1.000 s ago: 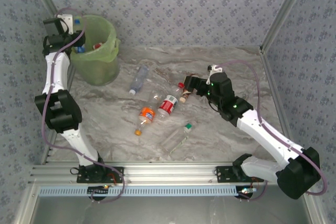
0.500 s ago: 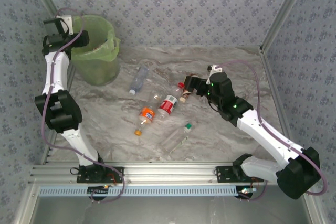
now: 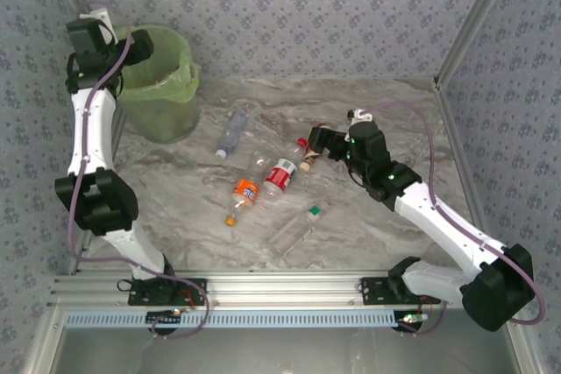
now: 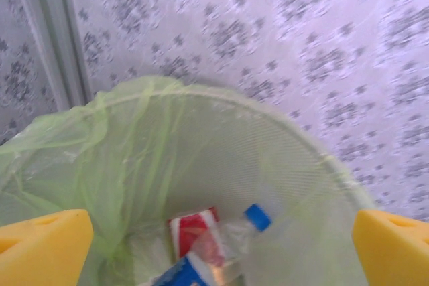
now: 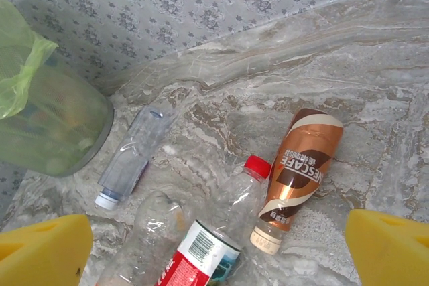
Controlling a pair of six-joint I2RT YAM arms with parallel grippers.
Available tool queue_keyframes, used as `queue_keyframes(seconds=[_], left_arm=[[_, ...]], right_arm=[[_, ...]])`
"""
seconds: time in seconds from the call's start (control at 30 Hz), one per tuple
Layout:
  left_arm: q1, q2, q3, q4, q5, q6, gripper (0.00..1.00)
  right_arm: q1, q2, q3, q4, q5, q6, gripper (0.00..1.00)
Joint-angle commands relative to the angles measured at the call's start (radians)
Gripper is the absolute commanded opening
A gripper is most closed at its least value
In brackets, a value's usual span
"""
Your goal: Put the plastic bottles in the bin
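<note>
The light-green bin (image 3: pixel 166 94) stands at the back left, and my left gripper (image 3: pixel 138 46) hangs open over its mouth. Looking down into the bin (image 4: pixel 281 145), a blue-capped bottle (image 4: pixel 234 236) lies on a red-labelled one (image 4: pixel 193 229) between my open yellow fingers (image 4: pixel 43 249). My right gripper (image 3: pixel 316 141) is open and empty, just above a brown-labelled bottle (image 5: pixel 300 165) and a red-capped, red-labelled bottle (image 5: pixel 231 222). A white-capped clear bottle (image 3: pixel 231 131), an orange-labelled one (image 3: pixel 244 194) and a green-capped one (image 3: pixel 296 229) also lie on the table.
The orange-labelled bottle (image 5: pixel 151 236) lies left of the red-labelled one. Patterned walls close in the back and both sides, with a metal post (image 4: pixel 57 38) behind the bin. The marble table (image 3: pixel 377 102) has free room at the back right.
My left gripper has opened wide over the bin and lifted a little; the blue-capped bottle it held now lies inside. The right arm has hardly moved.
</note>
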Motion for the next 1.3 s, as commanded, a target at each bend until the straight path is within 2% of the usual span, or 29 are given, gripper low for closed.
queue_keyframes(seconds=[0.0, 0.13, 0.37, 0.57, 0.73, 0.83, 0.93, 1.07, 1.17, 1.27], left_arm=[[-0.053, -0.109, -0.045, 0.026, -0.055, -0.093, 0.99], [-0.114, -0.217, -0.191, 0.107, -0.108, -0.164, 0.99], [-0.222, -0.380, -0.388, 0.118, -0.183, -0.206, 0.99], [-0.243, -0.480, -0.507, 0.074, -0.124, -0.279, 0.99], [-0.244, -0.502, -0.608, 0.049, -0.093, -0.361, 0.99], [-0.248, -0.494, -0.624, -0.002, -0.045, -0.329, 0.99], [-0.248, -0.504, -0.626, -0.085, -0.069, -0.300, 0.99], [-0.264, -0.540, -0.693, -0.092, -0.020, -0.321, 0.99], [-0.347, -0.535, -0.717, -0.112, -0.037, -0.272, 0.99], [-0.443, -0.485, -0.697, -0.163, -0.142, -0.206, 0.99]], right_arm=[[0.005, 0.005, -0.018, 0.011, 0.032, 0.018, 0.99], [0.004, 0.013, -0.018, 0.018, 0.025, 0.015, 0.99], [-0.003, 0.020, -0.021, 0.023, 0.020, -0.009, 0.99], [-0.004, 0.039, -0.052, 0.109, 0.007, -0.045, 0.99], [-0.004, 0.066, -0.050, 0.145, -0.004, -0.047, 0.99], [-0.004, 0.082, -0.033, 0.140, -0.018, -0.045, 0.99], [-0.002, 0.087, -0.024, 0.124, -0.018, -0.045, 0.99], [-0.003, 0.092, -0.033, 0.131, -0.006, -0.041, 0.99], [-0.002, 0.106, -0.032, 0.137, -0.005, -0.031, 0.99], [-0.002, 0.121, -0.020, 0.141, -0.013, -0.028, 0.99]])
